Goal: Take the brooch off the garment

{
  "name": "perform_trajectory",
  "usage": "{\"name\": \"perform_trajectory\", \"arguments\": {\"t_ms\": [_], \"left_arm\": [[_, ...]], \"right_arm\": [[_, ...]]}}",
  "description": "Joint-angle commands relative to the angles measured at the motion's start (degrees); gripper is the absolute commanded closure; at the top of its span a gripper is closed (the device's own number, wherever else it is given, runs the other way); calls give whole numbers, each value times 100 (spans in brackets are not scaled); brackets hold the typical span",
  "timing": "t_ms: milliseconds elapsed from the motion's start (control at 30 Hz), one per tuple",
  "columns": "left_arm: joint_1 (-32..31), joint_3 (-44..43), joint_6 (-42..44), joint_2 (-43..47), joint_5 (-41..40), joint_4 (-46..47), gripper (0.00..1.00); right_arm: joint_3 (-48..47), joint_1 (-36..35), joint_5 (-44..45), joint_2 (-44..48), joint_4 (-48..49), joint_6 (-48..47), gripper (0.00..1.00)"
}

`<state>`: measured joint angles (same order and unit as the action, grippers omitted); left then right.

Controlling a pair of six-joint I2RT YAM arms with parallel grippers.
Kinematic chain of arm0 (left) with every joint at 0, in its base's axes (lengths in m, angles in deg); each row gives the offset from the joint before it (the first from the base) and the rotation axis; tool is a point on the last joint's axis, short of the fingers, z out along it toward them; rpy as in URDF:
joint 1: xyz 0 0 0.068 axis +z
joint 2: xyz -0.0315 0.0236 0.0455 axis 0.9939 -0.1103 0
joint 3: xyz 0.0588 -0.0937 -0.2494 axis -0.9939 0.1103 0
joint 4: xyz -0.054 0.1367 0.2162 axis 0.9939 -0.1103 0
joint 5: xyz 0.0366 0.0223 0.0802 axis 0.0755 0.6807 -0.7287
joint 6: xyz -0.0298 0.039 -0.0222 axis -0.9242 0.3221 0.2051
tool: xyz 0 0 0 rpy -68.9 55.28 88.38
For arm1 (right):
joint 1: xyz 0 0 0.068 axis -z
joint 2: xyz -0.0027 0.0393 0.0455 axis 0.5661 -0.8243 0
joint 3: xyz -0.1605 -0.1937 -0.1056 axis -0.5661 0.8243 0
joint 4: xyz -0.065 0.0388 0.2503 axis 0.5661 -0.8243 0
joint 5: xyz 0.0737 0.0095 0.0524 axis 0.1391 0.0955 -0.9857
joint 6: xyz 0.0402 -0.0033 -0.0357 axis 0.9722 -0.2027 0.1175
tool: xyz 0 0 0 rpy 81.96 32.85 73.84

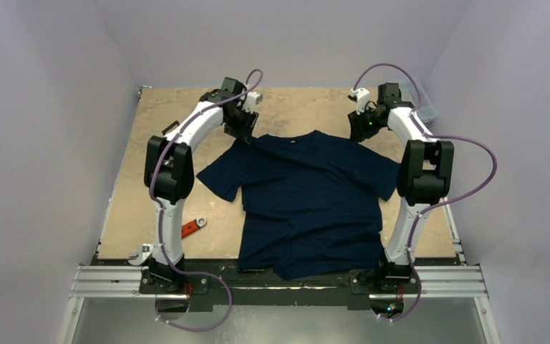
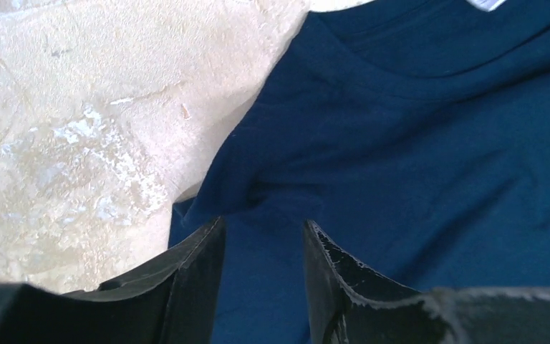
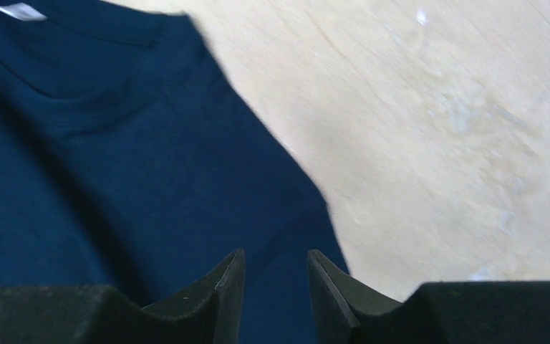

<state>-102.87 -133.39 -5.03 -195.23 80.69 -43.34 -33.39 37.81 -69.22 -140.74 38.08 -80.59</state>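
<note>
I am stretching both arms forward, elbows raised, pointing my left tool [image 2: 263, 223] and right tool [image 3: 276, 252], each narrowly parted, down at the shoulders of the garment [image 1: 308, 201].

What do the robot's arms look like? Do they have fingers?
The left arm and right arm have white tube-like links, chunky black joints and looping purple cables. The left gripper and right gripper each end in two black, pointed fingers.

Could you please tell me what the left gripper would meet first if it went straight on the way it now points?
Most likely the garment: the left gripper points, jaws open, at navy fabric by the shoulder, just inside the shirt's edge. The remaining gap is unclear.
</note>
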Motion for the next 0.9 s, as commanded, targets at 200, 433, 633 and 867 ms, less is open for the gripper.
{"name": "perform_trajectory", "arguments": {"t_ms": [200, 433, 633, 867], "left_arm": [[580, 4, -1048, 1143, 2188, 121, 32], [953, 330, -1116, 1664, 2209, -223, 6], [988, 892, -1334, 1909, 2367, -63, 5], [991, 1494, -1638, 2047, 2016, 268, 5]], "right_arm": [[-934, -1417, -975, -286, -141, 1019, 61], [-1373, -2015, -755, -940, -6, 1232, 69], [-1398, -2150, -461, -1235, -163, 1063, 77], [-2053, -2176, 415, -1962, 52, 1598, 80]]}}
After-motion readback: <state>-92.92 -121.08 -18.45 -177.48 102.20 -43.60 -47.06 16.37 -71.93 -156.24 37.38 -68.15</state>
